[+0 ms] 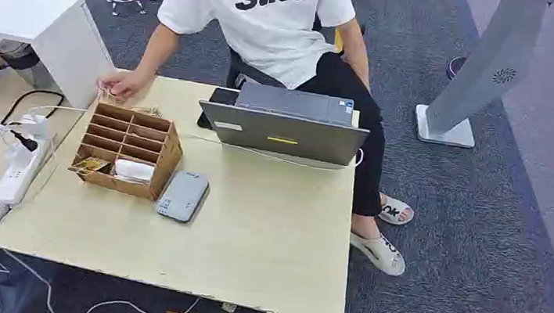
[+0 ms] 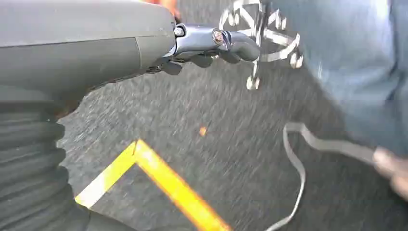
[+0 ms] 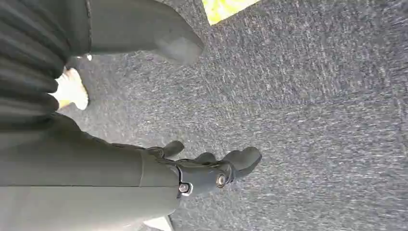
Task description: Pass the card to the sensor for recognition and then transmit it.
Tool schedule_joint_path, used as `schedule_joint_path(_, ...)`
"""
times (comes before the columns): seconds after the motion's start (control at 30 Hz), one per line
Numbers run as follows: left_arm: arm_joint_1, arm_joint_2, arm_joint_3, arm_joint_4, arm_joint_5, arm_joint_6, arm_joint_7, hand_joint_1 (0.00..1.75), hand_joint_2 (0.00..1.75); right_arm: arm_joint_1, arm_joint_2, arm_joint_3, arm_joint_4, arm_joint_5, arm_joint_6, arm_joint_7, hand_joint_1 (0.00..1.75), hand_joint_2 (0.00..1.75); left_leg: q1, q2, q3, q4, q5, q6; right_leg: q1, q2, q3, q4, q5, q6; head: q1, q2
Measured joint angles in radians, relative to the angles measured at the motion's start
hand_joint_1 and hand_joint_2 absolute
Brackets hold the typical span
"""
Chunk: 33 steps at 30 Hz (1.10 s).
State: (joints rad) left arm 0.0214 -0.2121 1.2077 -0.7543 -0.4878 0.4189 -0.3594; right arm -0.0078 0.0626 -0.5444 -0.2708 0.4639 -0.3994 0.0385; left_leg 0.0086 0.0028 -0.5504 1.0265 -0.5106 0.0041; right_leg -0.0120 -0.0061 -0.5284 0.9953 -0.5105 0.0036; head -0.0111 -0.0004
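Hanging over grey carpet, the left hand [image 2: 211,45] and right hand [image 3: 211,168] both hold nothing, fingers loosely spread. A white card [image 1: 133,169], partly hidden, lies in a front slot of the cardboard organizer [image 1: 127,150], just beside the grey sensor [image 1: 183,195]. A person's hand [image 1: 123,85] touches the table [image 1: 265,234]; the head is cut off.

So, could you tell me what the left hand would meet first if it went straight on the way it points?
Probably the chair base: the left hand points at it above the carpet, though depth is unclear.
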Motion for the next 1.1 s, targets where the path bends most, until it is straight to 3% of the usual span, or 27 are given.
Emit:
schedule_joint_path(0.23, 0.061, -0.036, -0.048, -0.192, 0.12, 0.076, -0.044, 0.0, 1.75, -0.007, 0.012, -0.045, 0.006, 0.037, -0.016, 0.0, 0.0, 1.75, 0.0, 0.0, 0.0, 0.0, 0.0, 0.0, 0.0, 0.0, 0.0, 0.0, 0.0, 0.0, 0.0, 0.0)
schedule_joint_path(0.47, 0.122, -0.066, -0.13, -0.397, 0.25, 0.145, -0.133, 0.0, 1.75, -0.01, 0.024, -0.085, 0.013, 0.079, -0.028, 0.009, 0.0, 1.75, 0.0, 0.0, 0.0, 0.0, 0.0, 0.0, 0.0, 0.0, 0.0, 0.0, 0.0, 0.0, 0.0, 0.0)
schedule_joint_path(0.6, 0.14, -0.07, -0.155, -0.46, 0.288, 0.164, -0.158, 0.0, 1.75, -0.011, 0.027, -0.093, 0.013, 0.092, -0.03, 0.012, 0.0, 1.75, 0.0, 0.0, 0.0, 0.0, 0.0, 0.0, 0.0, 0.0, 0.0, 0.0, 0.0, 0.0, -0.002, 0.0)
schedule_joint_path(0.77, 0.188, -0.08, -0.218, -0.608, 0.338, 0.186, -0.197, 0.0, 1.75, -0.012, 0.032, -0.11, 0.014, 0.114, -0.03, 0.021, 0.0, 1.75, 0.0, 0.0, 0.0, 0.0, 0.0, 0.0, 0.0, 0.0, 0.0, 0.0, 0.0, 0.0, -0.001, 0.0)
schedule_joint_path(1.1, 0.251, -0.076, -0.447, -0.896, 0.331, 0.207, -0.243, 0.0, 1.75, -0.015, 0.041, -0.132, 0.014, 0.158, -0.026, 0.034, 0.0, 1.75, 0.0, 0.0, 0.001, 0.0, 0.0, 0.0, 0.0, 0.001, 0.0, 0.0, 0.0, 0.0, -0.001, 0.0)
